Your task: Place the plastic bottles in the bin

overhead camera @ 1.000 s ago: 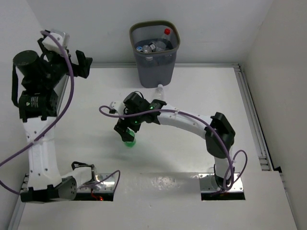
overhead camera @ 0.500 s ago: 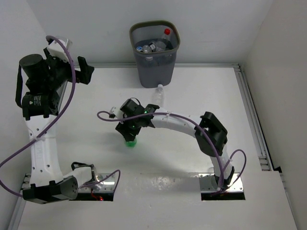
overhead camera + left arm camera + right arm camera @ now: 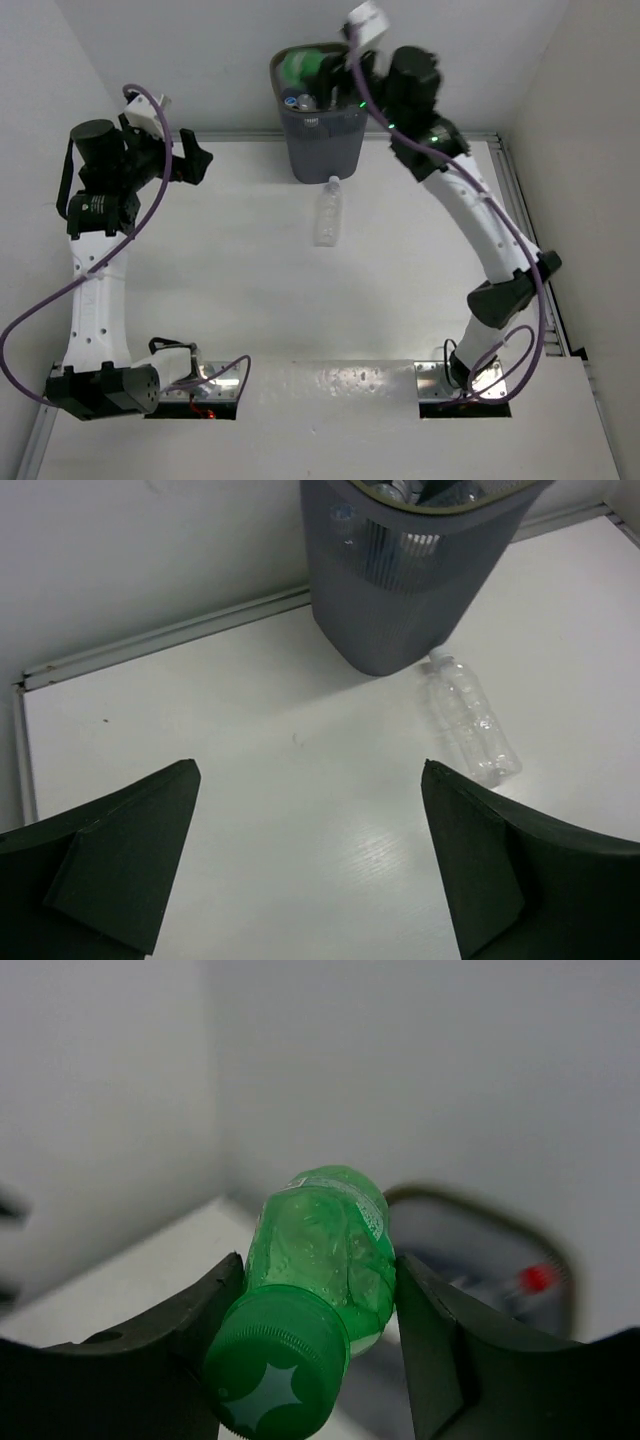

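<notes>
1. Top external view: the right arm reaches to 12 o'clock of the table [image 3: 250, 300], and the right gripper [image 3: 318, 72] holds the green bottle [image 3: 296, 68] above the left side of the opening of the bin [image 3: 325, 150].
2. On the right wrist view, the two fingers [image 3: 170, 1350] pinch the green bottle [image 3: 320, 1245] on both sides just behind its green cap [image 3: 280, 1375], which points at the camera. The bin [image 3: 480, 1245] is a blur behind the bottle, at about 3 o'clock of it, with a red cap [image 3: 538, 1278] inside.
3. The bin stands at 12 o'clock of the table against the back wall, and several clear bottles [image 3: 305, 100] lie in it.
4. One clear bottle [image 3: 328, 215] lies on the table at 6 o'clock of the bin, its white cap [image 3: 333, 181] towards the bin's base. Whether the cap touches the bin cannot be told.
5. The left gripper [image 3: 195, 160] hangs at 10 o'clock of the table. On the left wrist view, its fingers [image 3: 120, 870] are spread wide with nothing between them, and the bin [image 3: 400, 590] and the clear bottle [image 3: 470, 720] lie ahead.
</notes>
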